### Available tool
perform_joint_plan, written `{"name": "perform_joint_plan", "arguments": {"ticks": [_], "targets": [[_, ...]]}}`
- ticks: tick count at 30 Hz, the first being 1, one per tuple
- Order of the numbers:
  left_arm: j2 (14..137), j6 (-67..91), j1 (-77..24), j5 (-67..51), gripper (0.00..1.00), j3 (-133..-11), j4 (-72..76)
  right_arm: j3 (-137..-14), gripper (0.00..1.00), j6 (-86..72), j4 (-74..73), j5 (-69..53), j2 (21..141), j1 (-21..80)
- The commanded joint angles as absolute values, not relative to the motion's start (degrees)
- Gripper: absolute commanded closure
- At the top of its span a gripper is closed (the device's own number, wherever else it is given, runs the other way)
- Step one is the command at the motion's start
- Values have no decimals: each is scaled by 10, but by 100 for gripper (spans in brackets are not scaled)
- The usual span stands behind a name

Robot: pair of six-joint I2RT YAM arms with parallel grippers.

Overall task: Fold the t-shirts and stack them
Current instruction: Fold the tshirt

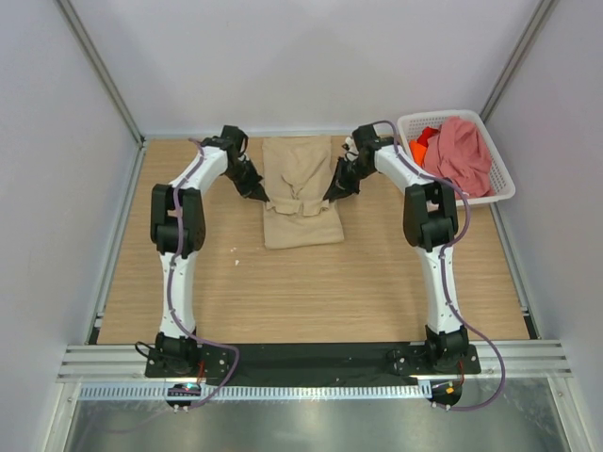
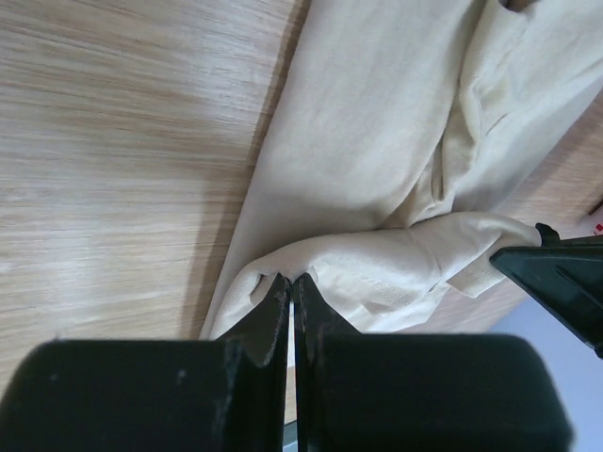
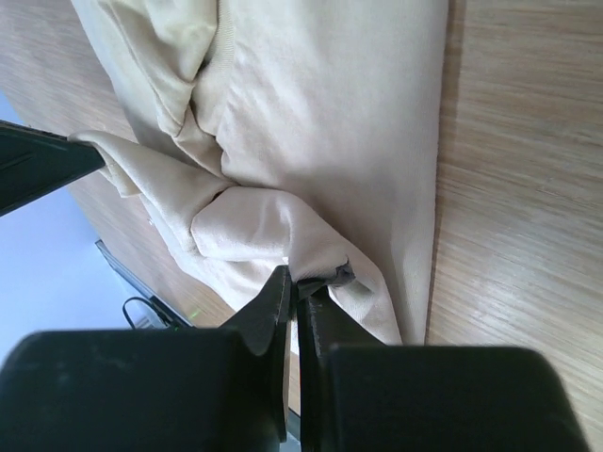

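Currently I see my left gripper [image 2: 290, 281] and right gripper [image 3: 300, 282] seemingly clamped on the beige t-shirt [image 1: 300, 202], on a wood-grain table [image 1: 311, 292] between pale walls [image 1: 301, 66].

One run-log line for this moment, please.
phase: folding | left gripper: shut on beige shirt | right gripper: shut on beige shirt | basket: pink shirt, orange shirt inside

I can read no text, label, brand, number or sign in any of my views. The beige shirt [image 1: 300, 193] shows only plain cloth. A tiny red-and-white patch [image 2: 595, 223] at the right edge of my left wrist view is too small to make out.
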State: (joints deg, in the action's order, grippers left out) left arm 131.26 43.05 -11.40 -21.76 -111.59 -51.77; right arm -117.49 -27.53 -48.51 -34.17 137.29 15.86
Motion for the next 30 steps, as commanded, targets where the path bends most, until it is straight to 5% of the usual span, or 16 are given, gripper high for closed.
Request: {"name": "perform_joint_plan", "arguments": {"ticks": [1,5,8,14,19,24,30], "targets": [[1331,419,-110,-243,100,-1173,-540,-1207,92,-294,-484,-356,1375,155],[1351,406,-110,-240,96,-1219,-562,-1211,89,-301,-483,-352,1377,152],[1354,403,-109,-231,78,-1243,-581,-1240,85,-303,-499,-346,1388,149],[1287,372,-109,-138,47,-1220,-609,-1353,50,-280,-593,-277,1397,136],[1160,354,-110,-105,43,-1120,-596,-1284,33,-274,-604,-152,1314,169],[1049,360,-113,-126,44,-971,-553,-1181,34,-278,-559,-41,1225,283],[917,377,-130,-134,46,-790,-508,-1164,39,-292,-542,66,1258,368]]}}
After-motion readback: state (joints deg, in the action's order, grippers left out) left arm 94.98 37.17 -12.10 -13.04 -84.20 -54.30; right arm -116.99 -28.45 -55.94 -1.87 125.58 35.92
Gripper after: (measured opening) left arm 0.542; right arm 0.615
